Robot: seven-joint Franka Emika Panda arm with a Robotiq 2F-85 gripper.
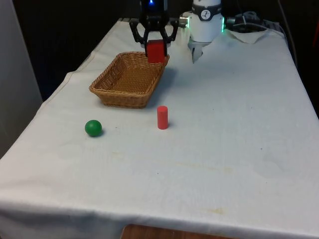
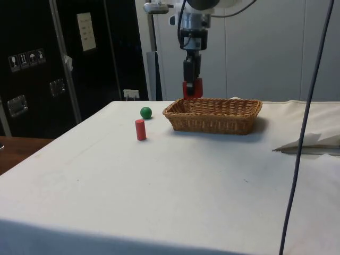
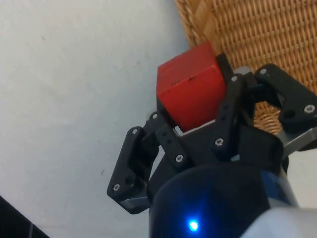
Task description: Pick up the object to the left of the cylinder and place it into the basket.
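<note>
My gripper is shut on a red block and holds it in the air by the far corner of the wicker basket. From the side, the gripper hangs with the red block just above the basket rim. In the wrist view the red block sits between the black fingers, beside the basket edge. A red cylinder stands upright on the cloth in front of the basket. A green ball lies towards the front view's left of the cylinder.
The red cylinder and green ball stand apart from the basket. A crumpled white cloth lies at the far right near the robot base. A cable hangs down on the side view's right.
</note>
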